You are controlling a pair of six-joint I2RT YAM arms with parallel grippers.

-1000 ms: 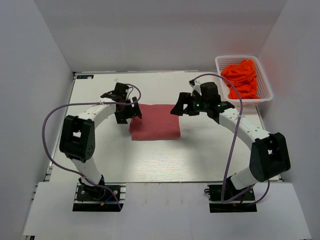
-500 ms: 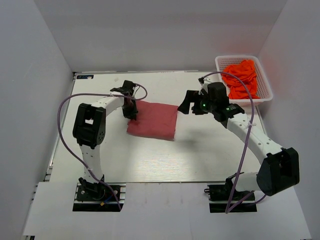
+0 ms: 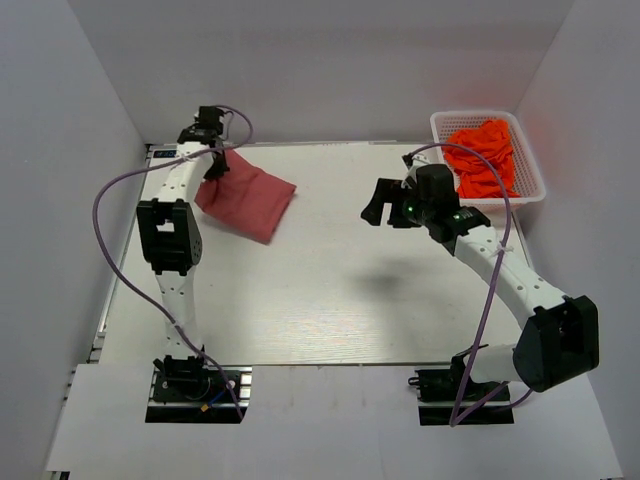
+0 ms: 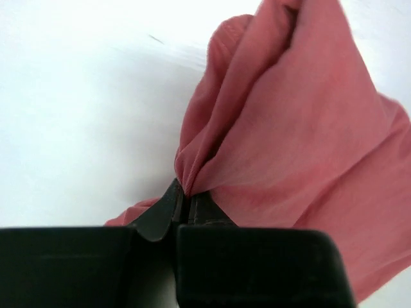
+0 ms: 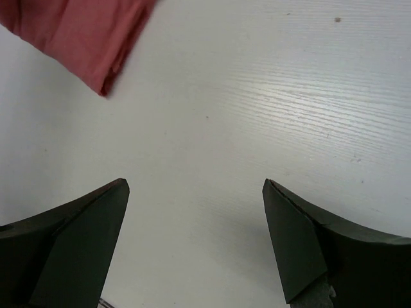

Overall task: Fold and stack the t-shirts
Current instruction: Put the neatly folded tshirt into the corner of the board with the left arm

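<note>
The folded rose-red t-shirt (image 3: 248, 198) lies at the far left of the table, one corner lifted. My left gripper (image 3: 214, 168) is shut on that corner; in the left wrist view the cloth (image 4: 302, 147) bunches where the left gripper (image 4: 185, 196) pinches it. Orange t-shirts (image 3: 484, 155) are piled in the white basket (image 3: 528, 190) at the far right. My right gripper (image 3: 376, 207) hangs open over bare table right of centre. In the right wrist view the right gripper (image 5: 196, 186) has nothing between its fingers, and a corner of the red t-shirt (image 5: 77, 32) shows at the upper left.
White walls close in the table on the left, back and right. The red t-shirt sits close to the far left corner by the wall. The arms' cables (image 3: 110, 215) loop beside each arm.
The left gripper shut on the red t-shirt's left edge and dragged it from the table's middle to the far left. The right gripper drew back a little to the right and stayed open.
</note>
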